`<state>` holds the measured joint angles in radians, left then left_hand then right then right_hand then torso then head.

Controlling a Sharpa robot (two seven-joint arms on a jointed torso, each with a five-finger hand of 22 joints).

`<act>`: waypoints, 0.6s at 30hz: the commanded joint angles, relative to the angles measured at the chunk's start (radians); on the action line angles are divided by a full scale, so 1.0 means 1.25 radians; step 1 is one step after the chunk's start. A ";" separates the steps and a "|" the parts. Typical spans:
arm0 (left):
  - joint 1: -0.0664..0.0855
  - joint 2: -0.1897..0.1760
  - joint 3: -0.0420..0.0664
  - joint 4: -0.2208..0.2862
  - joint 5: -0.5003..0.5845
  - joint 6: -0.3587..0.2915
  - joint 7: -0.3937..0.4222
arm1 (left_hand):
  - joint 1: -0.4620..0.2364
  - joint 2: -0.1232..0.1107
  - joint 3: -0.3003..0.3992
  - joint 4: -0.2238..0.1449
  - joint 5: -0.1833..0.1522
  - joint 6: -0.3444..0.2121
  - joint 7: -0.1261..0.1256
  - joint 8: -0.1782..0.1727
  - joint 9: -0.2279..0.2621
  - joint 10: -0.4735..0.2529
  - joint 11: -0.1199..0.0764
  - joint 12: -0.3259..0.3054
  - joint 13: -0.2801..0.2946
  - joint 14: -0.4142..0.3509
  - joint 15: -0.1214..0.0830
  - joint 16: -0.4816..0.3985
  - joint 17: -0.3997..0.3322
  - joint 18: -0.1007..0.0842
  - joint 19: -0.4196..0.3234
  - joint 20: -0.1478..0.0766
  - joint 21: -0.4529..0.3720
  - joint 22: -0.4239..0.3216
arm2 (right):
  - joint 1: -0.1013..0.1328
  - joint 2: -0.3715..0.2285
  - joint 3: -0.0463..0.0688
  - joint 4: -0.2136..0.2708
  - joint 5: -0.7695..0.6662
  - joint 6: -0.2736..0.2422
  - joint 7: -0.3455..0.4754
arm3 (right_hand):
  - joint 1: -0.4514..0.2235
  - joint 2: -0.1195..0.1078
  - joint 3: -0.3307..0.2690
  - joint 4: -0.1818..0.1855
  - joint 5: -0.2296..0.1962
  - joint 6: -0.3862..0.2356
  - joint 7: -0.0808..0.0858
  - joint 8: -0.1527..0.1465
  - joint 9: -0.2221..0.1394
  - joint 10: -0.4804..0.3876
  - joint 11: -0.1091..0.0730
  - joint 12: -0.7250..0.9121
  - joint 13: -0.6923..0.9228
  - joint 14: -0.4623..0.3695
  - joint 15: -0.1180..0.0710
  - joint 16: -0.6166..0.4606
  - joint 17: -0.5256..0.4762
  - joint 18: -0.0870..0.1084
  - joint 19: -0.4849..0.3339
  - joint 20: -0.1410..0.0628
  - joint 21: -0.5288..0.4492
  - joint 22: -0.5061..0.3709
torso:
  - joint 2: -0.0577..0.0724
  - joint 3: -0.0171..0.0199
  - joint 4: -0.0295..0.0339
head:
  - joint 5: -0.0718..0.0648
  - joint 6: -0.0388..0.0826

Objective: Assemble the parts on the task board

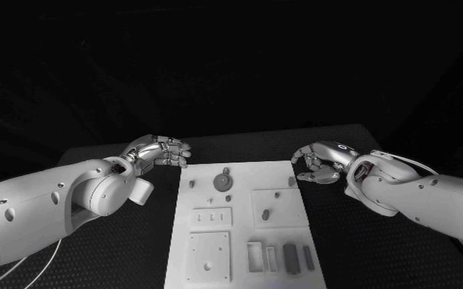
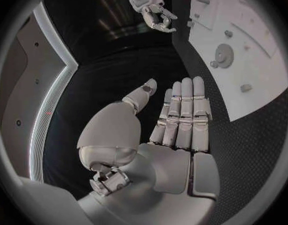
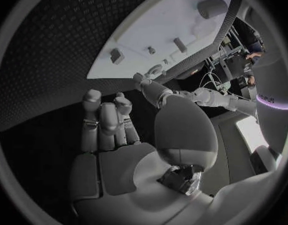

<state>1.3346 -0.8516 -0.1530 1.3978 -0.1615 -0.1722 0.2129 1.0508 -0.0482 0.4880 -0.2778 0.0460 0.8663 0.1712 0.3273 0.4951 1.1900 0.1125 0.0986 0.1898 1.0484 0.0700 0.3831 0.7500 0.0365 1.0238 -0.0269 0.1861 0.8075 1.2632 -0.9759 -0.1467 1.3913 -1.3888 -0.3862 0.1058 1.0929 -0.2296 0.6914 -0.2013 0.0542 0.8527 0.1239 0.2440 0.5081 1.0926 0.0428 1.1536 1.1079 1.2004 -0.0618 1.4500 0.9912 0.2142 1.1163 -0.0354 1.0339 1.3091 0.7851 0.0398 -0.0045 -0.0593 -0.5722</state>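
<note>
The left robot hand (image 1: 161,152) hovers over the black tabletop (image 1: 116,249) just beside the far left corner of the task board (image 1: 241,225). It holds nothing; in the left wrist view its fingers (image 2: 184,110) are straight and together, the thumb apart. Between the two hands lies the board, and nearest to them a small block at each side edge of the board. The right robot hand (image 1: 323,162) stands just beside the far right corner, fingers half curled, also grasping nothing. Probably no part is picked yet, so the step is the first reach. The next move calls for one hand to come over a loose part and close on it.
</note>
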 commanded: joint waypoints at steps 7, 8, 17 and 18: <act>0.000 0.000 0.000 0.000 -0.002 0.013 0.010 | -0.003 0.001 0.001 -0.002 0.004 0.002 -0.001 0.002 0.000 0.004 0.003 -0.007 0.001 0.006 -0.001 -0.006 0.003 0.007 0.002 -0.003 -0.006 0.002 | -0.040 0.009 -0.001 -0.018 0.020 -0.011 0.024 | -0.011 -0.022 -0.014 0.013 0.002 0.005 0.029 -0.011 -0.004 -0.018 0.004 -0.003 -0.002 -0.021 0.003 -0.007 -0.009 0.038 -0.011 0.005 -0.007 0.009 | 0.001 -0.0006 0.0014 | -0.004 -0.006; 0.000 0.000 0.000 0.000 -0.002 0.013 0.010 | -0.003 0.001 0.001 -0.002 0.004 0.001 -0.001 0.002 0.000 0.004 0.004 -0.007 0.001 0.006 -0.001 -0.006 0.003 0.007 0.002 -0.003 -0.006 0.002 | -0.042 0.012 -0.001 -0.020 0.020 -0.013 0.018 | -0.012 -0.023 -0.015 0.014 0.002 0.004 0.030 -0.012 -0.005 -0.019 0.005 -0.003 -0.002 -0.022 0.003 -0.007 -0.008 0.038 -0.012 0.006 -0.007 0.009 | 0.001 -0.0007 0.0019 | -0.005 -0.007; -0.002 0.002 0.000 -0.003 -0.003 0.015 0.009 | -0.003 0.001 0.001 -0.002 0.004 0.000 0.000 0.001 0.000 0.003 0.004 -0.008 0.002 0.006 -0.001 -0.007 0.004 0.007 0.002 -0.003 -0.006 0.002 | -0.054 0.038 -0.001 -0.046 -0.004 -0.068 -0.022 | -0.020 -0.023 -0.018 0.029 0.002 0.003 0.032 -0.012 -0.005 -0.024 0.007 -0.002 -0.003 -0.025 0.006 -0.005 -0.006 0.038 -0.013 0.008 -0.008 0.009 | 0.001 -0.0009 0.0041 | -0.007 -0.011; -0.002 0.001 0.000 -0.004 -0.003 0.015 0.009 | -0.003 0.001 0.001 -0.002 0.004 0.000 0.000 0.001 0.000 0.003 0.004 -0.008 0.002 0.006 -0.001 -0.007 0.004 0.007 0.002 -0.003 -0.006 0.002 | -0.055 0.040 -0.001 -0.048 -0.004 -0.071 -0.024 | -0.021 -0.023 -0.018 0.031 0.002 0.002 0.032 -0.012 -0.005 -0.024 0.007 -0.001 -0.003 -0.023 0.006 -0.004 -0.004 0.038 -0.012 0.008 -0.008 0.009 | 0.001 -0.0009 0.0044 | -0.007 -0.012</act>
<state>1.3322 -0.8517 -0.1534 1.3927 -0.1617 -0.1707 0.2128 1.0508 -0.0482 0.4880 -0.2779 0.0460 0.8662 0.1712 0.3274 0.4949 1.1899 0.1125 0.0950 0.1906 1.0484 0.0699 0.3791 0.7533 0.0364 1.0239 -0.0269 0.1827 0.8084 1.1957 -0.9282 -0.1477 1.3337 -1.3775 -0.4323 0.1016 1.0704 -0.2543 0.6679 -0.1666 0.0542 0.8377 0.1385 0.2319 0.5026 1.0704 0.0517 1.1535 1.1061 1.1750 -0.0547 1.4460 0.9837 0.2144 1.1071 -0.0263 1.0282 1.3091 0.7865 0.0385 -0.0006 -0.0674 -0.5852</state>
